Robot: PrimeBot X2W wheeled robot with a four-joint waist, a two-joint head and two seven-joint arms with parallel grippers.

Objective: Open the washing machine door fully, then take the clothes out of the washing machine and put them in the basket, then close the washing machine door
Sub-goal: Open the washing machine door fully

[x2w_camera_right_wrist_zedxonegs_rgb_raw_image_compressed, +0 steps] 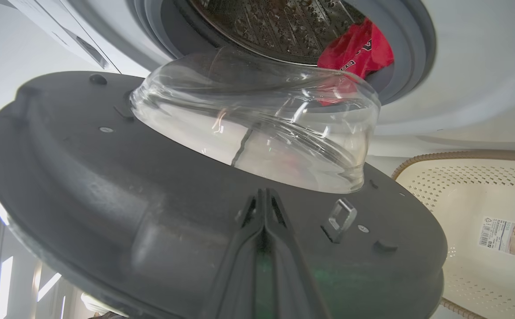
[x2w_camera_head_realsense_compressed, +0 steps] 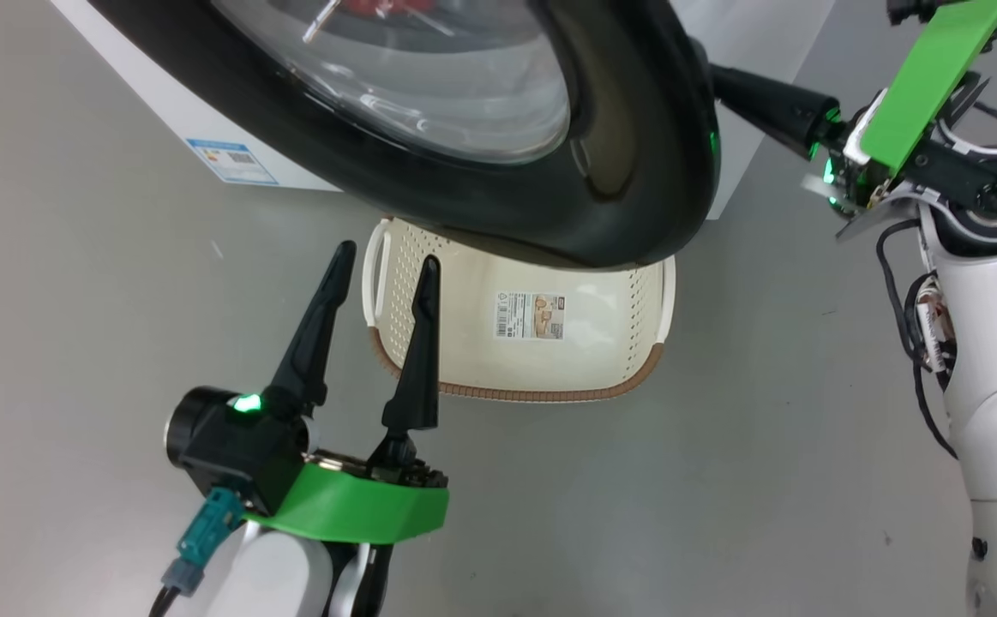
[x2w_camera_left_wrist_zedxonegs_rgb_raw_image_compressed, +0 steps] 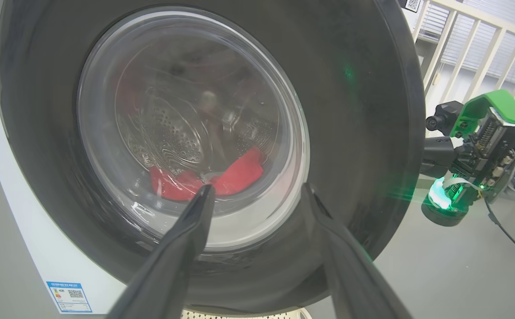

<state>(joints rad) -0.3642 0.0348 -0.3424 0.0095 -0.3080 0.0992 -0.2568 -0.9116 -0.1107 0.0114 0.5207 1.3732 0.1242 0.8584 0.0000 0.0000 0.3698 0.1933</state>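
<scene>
Right end effector (x2w_camera_right_wrist_zedxonegs_rgb_raw_image_compressed: 264, 208): fingers pressed together, nothing between them, tips set against the dull inner face of the washing machine door (x2w_camera_right_wrist_zedxonegs_rgb_raw_image_compressed: 106, 177). The contact is a narrow point on smooth plastic, so it is likely to skid if the push goes off-square. Latch hook (x2w_camera_right_wrist_zedxonegs_rgb_raw_image_compressed: 339, 217) sits just to its right, and a sideways slip could snag there.

Left end effector (x2w_camera_head_realsense_compressed: 387, 255): fingers spread, empty, facing the door's glossy outer side. The door is only part open. Swinging it wider would bring the rim toward these fingers, a collision risk unless they clear off.

Basket (x2w_camera_head_realsense_compressed: 532, 394) lies just beyond the left fingers, partly under the door's lower rim, which may nudge it.

Clothes (x2w_camera_right_wrist_zedxonegs_rgb_raw_image_compressed: 359, 48), red, lie farther ahead of the right fingertips, inside the drum (x2w_camera_right_wrist_zedxonegs_rgb_raw_image_compressed: 284, 26) of the washing machine (x2w_camera_right_wrist_zedxonegs_rgb_raw_image_compressed: 461, 66). One fold rests at the grey seal (x2w_camera_right_wrist_zedxonegs_rgb_raw_image_compressed: 412, 53) and may catch on the way out.

Floor (x2w_camera_head_realsense_compressed: 721, 471): plain grey, smooth, matte. Pale slatted railing (x2w_camera_left_wrist_zedxonegs_rgb_raw_image_compressed: 487, 21) stands beyond the right arm.
</scene>
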